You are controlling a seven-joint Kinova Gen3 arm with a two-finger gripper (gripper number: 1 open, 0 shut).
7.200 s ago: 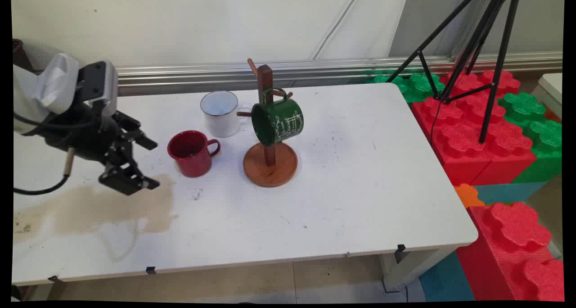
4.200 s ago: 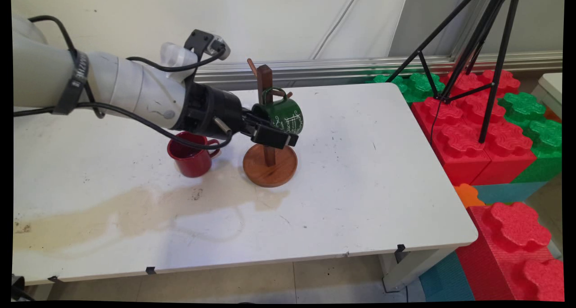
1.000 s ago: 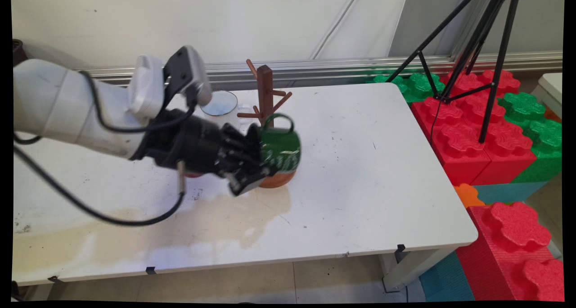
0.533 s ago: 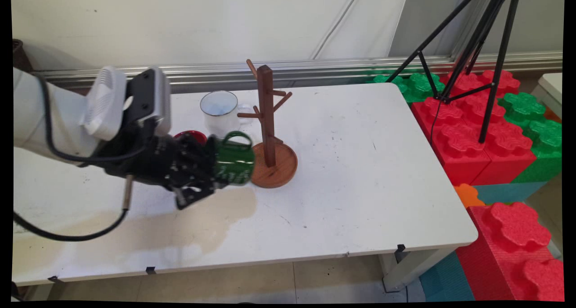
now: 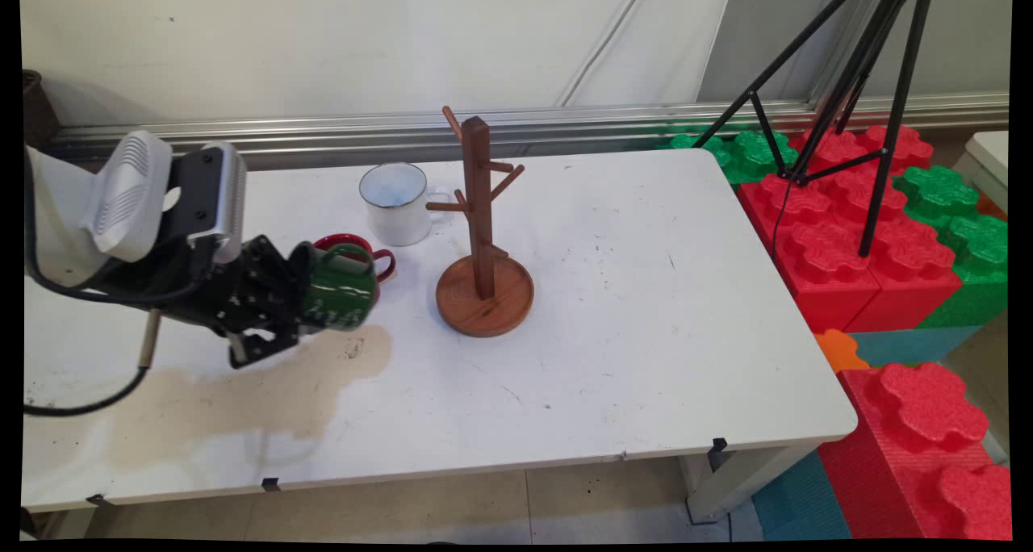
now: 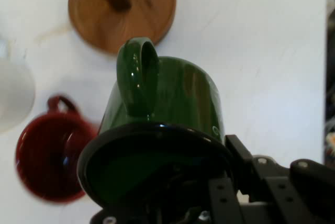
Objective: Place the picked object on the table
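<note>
From the main view, I have the gripper (image 5: 303, 306) low over the left part of the worktop (image 5: 646, 310), its jaws clamped on the green mug (image 5: 339, 287), which lies on its side in the air with its handle turned up and its mouth facing back into the hand. The mug hangs just in front of the red mug (image 5: 367, 249), which stands upright behind it. Further back stands the white mug (image 5: 395, 203), and to its right the wooden mug tree (image 5: 483, 237), its pegs bare. Black tripod legs (image 5: 880, 116) and foam blocks (image 5: 847, 245) sit off the right end.

From the hand view, the green mug's (image 6: 167, 109) dark rim fills the space just ahead of the linkage; the gripper (image 6: 172, 198) seems to pinch the wall at the rim, though the fingertips are hidden. The red mug (image 6: 49, 161) lies close on the left, the tree's round base (image 6: 123, 9) beyond.

My worry: the hold is on a thin rim with the body cantilevered out, so a jolt could twist it loose. The red mug is near enough that a sideways swing might knock it.

The red mug looks empty. The white one shows a pale inside with nothing I can make out; the green mug's interior is too dark to judge.
</note>
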